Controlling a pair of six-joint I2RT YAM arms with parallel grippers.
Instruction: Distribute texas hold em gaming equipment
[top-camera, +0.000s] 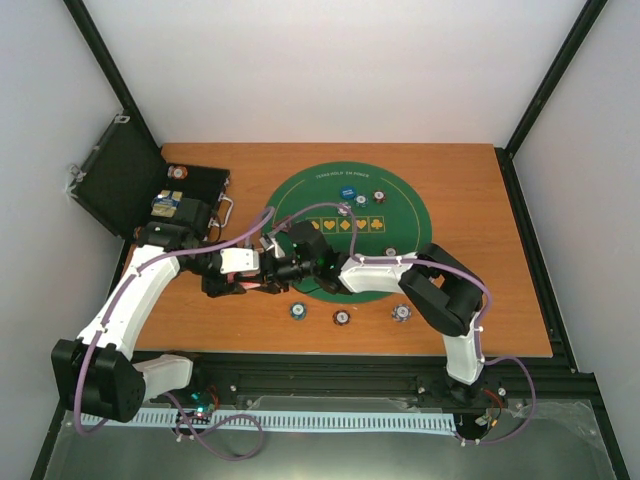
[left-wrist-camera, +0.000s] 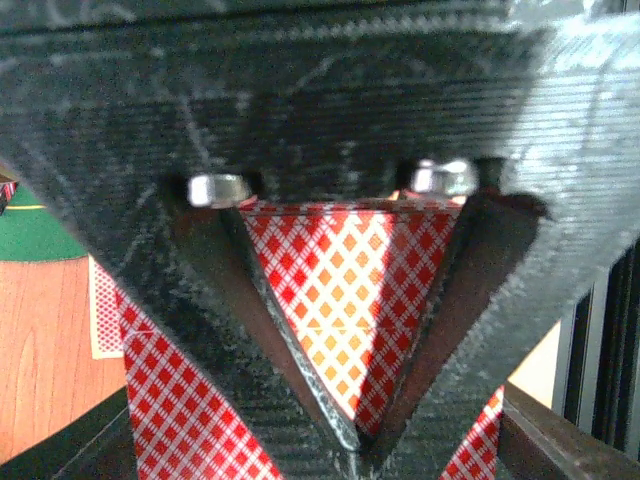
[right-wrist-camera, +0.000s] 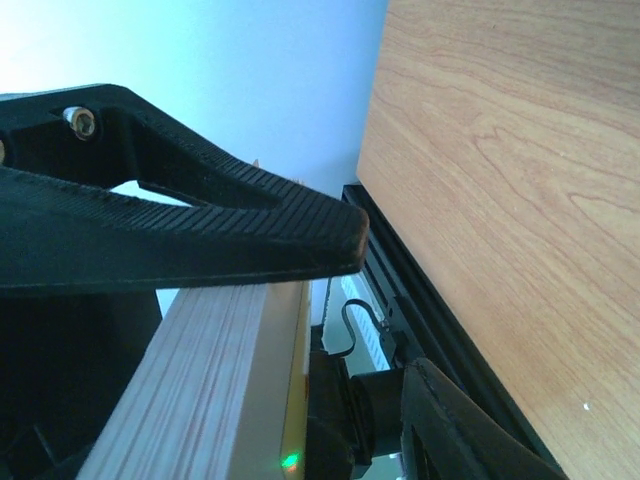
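Observation:
My left gripper (top-camera: 241, 277) and right gripper (top-camera: 287, 267) meet above the near left edge of the green mat (top-camera: 405, 205). In the left wrist view my left gripper (left-wrist-camera: 362, 445) has its fingers partly open on a red-backed card (left-wrist-camera: 340, 290); more red card backs (left-wrist-camera: 180, 420) show behind the fingers. In the right wrist view a thick deck of cards (right-wrist-camera: 200, 380) sits in my right gripper (right-wrist-camera: 385, 310), against the upper finger (right-wrist-camera: 250, 230). Three striped chips (top-camera: 297, 310) (top-camera: 341, 318) (top-camera: 401, 313) lie on the wood near the mat. A blue round button (top-camera: 347, 191) and four chips (top-camera: 361, 200) lie on the mat.
The black case (top-camera: 120, 185) stands open at the far left with an orange chip (top-camera: 177, 173) and a box inside. One red-backed card (left-wrist-camera: 105, 310) lies on the wood beside the mat. The black frame rail (right-wrist-camera: 440, 330) runs along the table's near edge.

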